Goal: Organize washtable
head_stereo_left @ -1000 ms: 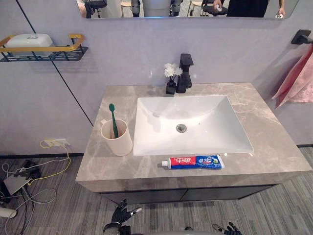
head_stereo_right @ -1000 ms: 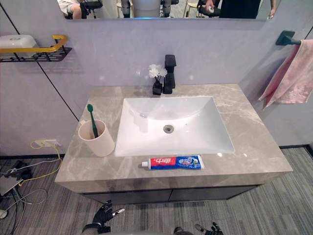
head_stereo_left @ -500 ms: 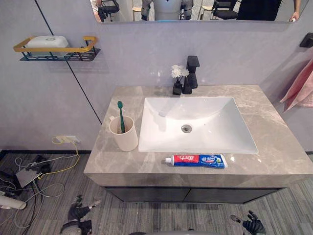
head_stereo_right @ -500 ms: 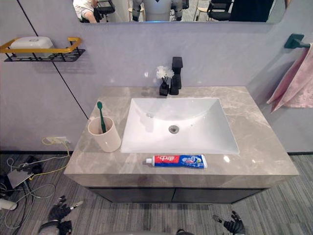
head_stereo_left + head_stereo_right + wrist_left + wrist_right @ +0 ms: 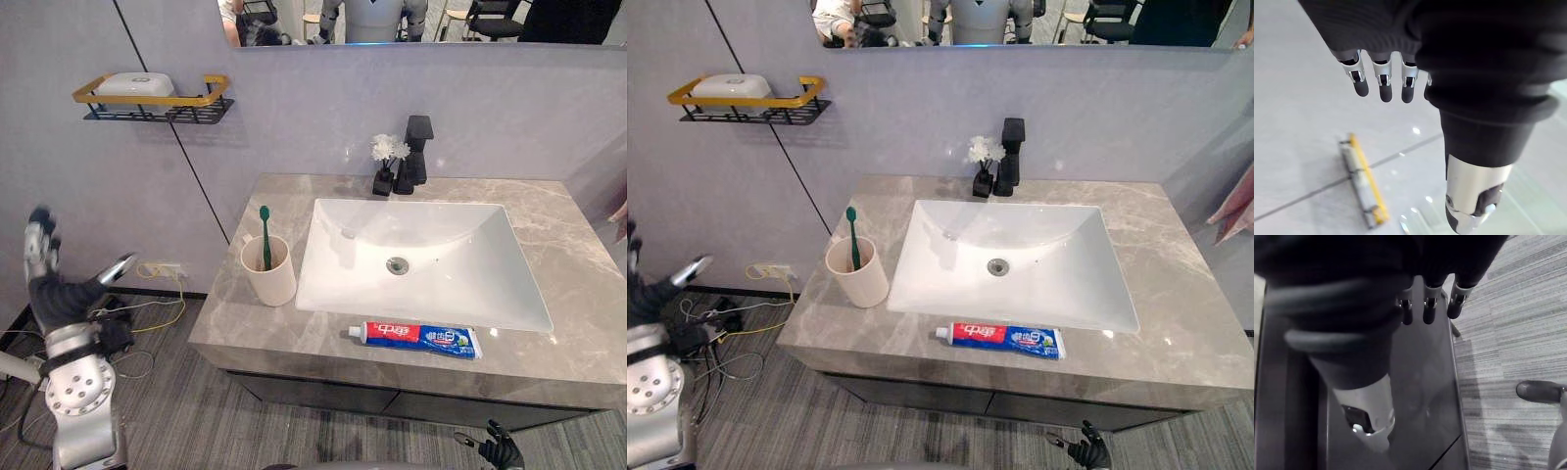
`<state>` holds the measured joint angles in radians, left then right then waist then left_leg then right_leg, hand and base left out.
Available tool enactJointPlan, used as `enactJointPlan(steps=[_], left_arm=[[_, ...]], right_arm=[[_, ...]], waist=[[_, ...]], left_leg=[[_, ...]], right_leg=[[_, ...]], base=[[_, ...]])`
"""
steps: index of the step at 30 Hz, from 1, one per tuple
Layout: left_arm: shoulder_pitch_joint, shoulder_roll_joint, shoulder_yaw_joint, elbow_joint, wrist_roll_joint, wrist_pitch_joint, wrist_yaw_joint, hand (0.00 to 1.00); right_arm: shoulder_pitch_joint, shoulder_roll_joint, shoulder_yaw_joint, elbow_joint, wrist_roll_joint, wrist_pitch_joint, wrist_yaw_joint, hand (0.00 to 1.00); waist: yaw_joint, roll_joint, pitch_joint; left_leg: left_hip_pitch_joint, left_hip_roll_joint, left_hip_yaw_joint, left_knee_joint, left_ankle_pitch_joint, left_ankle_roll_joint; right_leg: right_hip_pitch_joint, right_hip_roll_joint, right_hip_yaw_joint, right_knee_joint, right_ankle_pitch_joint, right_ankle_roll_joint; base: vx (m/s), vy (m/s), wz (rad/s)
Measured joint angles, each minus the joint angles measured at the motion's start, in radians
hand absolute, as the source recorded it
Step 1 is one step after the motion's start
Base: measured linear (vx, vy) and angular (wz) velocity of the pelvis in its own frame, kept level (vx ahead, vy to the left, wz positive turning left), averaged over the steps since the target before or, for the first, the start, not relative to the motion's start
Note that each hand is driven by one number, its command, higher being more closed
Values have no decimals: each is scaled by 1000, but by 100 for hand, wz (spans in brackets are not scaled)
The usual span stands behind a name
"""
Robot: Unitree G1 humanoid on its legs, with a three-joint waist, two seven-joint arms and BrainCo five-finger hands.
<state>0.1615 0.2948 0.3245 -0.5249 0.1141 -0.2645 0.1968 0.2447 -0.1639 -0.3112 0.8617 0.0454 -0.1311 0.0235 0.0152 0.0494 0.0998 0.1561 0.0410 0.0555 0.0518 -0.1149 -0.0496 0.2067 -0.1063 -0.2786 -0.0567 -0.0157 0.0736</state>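
My left hand [image 5: 61, 299] is up at the left edge of the left eye view, well apart from the counter [image 5: 245, 333]. Its fingers [image 5: 1383, 81] are straight, the thumb is spread wide, and it holds nothing. My right hand [image 5: 502, 452] hangs low at the bottom right, below the counter's front edge. Its fingers are loose and apart, and it is empty too.

The toothpaste [image 5: 416, 338] lies flat along the front strip of counter, just beside the sink [image 5: 421, 259] rim, with its cap toward the left of the frame. The cup [image 5: 269, 284] stands upright left of the sink with the green toothbrush [image 5: 264, 235] in it. The shelf [image 5: 152, 98] at upper left carries a soap [image 5: 122, 83].

I take the loose toothpaste to be the thing to tidy, probably into the cup. Nothing is grasped yet, so this is the reach. I'd bring the left hand in over the counter from the left and pass in front of the cup, not over it, so I don't clip the toothbrush or tip the cup. I'd come down on the toothpaste near its cap end and pinch across its width. The front strip is narrow, so a shove could send it off the edge or into the sink.
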Motion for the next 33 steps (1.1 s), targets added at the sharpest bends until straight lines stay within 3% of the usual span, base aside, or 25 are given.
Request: enactJointPlan(steps=[4, 7, 13, 17, 24, 33], left_arm=[[-24, 1, -235, -131, 139, -12, -28, 0], [-60, 3, -393, -155, 205, -31, -68, 0], [-251, 7, -725, -6, 252, -27, -181, 0], [-344, 2, -849, 150, 256, -19, -238, 0], [-386, -16, -920, 387, 349, 26, -279, 0], [-386, -18, -924, 491, 425, 51, -300, 0]], right_arm=[[2, 19, 24, 27, 0, 1, 3, 0], [4, 22, 96, 50, 0, 1, 14, 0], [3, 23, 155, 66, 0, 3, 24, 0], [-6, 27, 164, 66, 1, 4, 24, 0], [-54, 31, 164, 64, 2, 5, 23, 0], [-61, 39, 163, 59, 3, 6, 21, 0]], waist=[[-5, -5, 5], [-25, -5, 5], [-49, -11, 4], [-58, -16, 7], [-71, -39, 21], [-89, -45, 25]], left_leg=[[18, -7, -5, -7, 4, 7], [16, -8, -4, -18, 3, 6], [14, -3, 14, -49, 25, 6], [15, 0, 35, -51, 33, 7], [32, -2, 56, -53, 32, 7], [33, -4, 59, -52, 32, 6]], right_leg=[[16, -7, -4, 6, -8, 7], [12, -7, -6, 8, -8, 7], [-12, -2, 10, 11, -6, 7], [-24, 0, 30, 11, -4, 6], [-18, -2, 33, 1, -3, 5], [-6, -3, 32, -24, 21, 8]], base=[[-117, -2, 4], [-93, -4, 3], [-21, -3, -6], [60, 13, -15], [25, 4, -6], [-49, -2, -1]])
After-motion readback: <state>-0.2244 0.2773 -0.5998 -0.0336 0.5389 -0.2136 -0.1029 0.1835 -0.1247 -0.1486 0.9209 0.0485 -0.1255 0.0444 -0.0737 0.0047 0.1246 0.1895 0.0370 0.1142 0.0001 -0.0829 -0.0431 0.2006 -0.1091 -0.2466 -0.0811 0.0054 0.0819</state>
